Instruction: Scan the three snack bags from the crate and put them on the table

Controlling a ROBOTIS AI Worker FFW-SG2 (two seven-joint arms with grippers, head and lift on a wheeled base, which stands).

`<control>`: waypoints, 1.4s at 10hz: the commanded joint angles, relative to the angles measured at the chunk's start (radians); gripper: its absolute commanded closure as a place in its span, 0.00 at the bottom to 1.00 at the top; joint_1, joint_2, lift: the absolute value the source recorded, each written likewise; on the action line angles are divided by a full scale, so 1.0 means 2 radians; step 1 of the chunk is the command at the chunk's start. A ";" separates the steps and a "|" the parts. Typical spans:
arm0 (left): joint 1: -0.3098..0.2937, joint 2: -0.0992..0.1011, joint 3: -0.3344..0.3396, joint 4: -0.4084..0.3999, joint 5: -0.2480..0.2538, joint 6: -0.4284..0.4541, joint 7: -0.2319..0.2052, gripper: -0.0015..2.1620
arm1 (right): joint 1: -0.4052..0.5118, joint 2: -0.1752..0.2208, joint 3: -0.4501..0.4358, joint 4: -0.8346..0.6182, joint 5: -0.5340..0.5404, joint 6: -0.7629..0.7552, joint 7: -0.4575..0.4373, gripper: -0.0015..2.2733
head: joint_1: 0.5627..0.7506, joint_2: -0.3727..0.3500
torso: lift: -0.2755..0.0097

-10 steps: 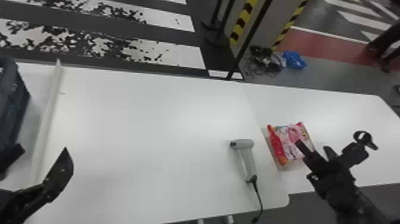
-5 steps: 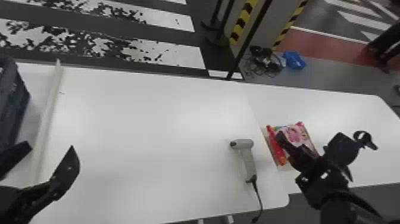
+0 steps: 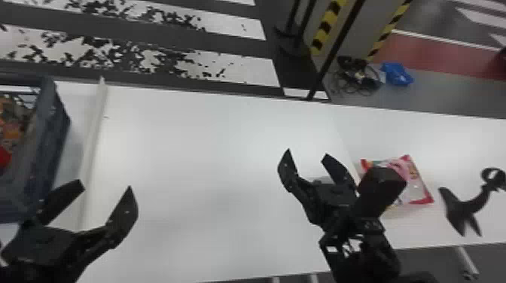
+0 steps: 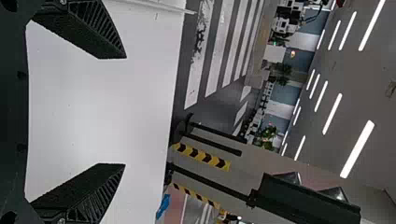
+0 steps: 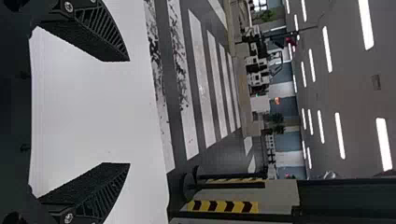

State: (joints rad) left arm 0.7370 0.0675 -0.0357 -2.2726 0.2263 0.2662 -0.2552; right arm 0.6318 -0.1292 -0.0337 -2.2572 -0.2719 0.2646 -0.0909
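Snack bag (image 3: 418,188), pink, white and red, lies on the right part of the white table (image 3: 211,150), just beside the seam in the tabletop. In the head view, part of the right arm (image 3: 380,188) covers its near left portion; contact between the two cannot be determined.

Crate (image 3: 47,146): dark blue, at the left edge of the head view. Orange and red contents are visible inside; their number cannot be told. A pale rail (image 3: 92,150) runs across the table between the crate and the main work surface.

Left gripper (image 3: 105,185): over the table, near the crate and rail. The head view gives this position. The left wrist view shows the inner faces of the fingers (image 4: 88,42), set well apart, with bare tabletop between them.

Right gripper (image 3: 307,152): over the table, left of the bag. The right wrist view confirms its state: fingers (image 5: 91,39) spread, nothing clamped.

Additional items: the head view shows a black ring-ended object (image 3: 493,178) at the right, identity undetermined, and a blue item (image 3: 397,74) on the floor beyond the table, beside tangled cables (image 3: 354,77). The right wrist view adds ceiling lamps (image 5: 340,135) and a yellow-black striped strip (image 5: 222,206).
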 commanded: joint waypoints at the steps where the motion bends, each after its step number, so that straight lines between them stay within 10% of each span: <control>1: 0.007 0.002 0.002 0.000 -0.004 -0.012 0.004 0.02 | 0.027 0.000 0.065 0.000 0.039 -0.059 -0.016 0.04 | 0.70 0.23 | 0.64; 6: 0.019 0.003 0.030 -0.007 -0.002 -0.054 0.013 0.02 | 0.073 -0.014 0.092 0.046 0.037 -0.185 -0.034 0.04 | 0.70 0.46 | 0.64; 8: 0.014 -0.002 0.074 -0.025 0.049 -0.055 0.033 0.02 | 0.072 -0.017 0.092 0.051 0.038 -0.189 -0.034 0.04 | 0.70 0.50 | 0.64; 14: -0.078 -0.006 0.165 0.040 0.109 -0.028 0.083 0.02 | 0.068 -0.032 0.092 0.073 0.038 -0.197 -0.034 0.04 | 0.70 0.77 | 0.64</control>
State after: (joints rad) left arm 0.5922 0.0551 0.2839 -2.2026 0.4379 0.2118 -0.0906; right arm 0.7688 -0.1917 0.1503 -2.1163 -0.1964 -0.1286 -0.1595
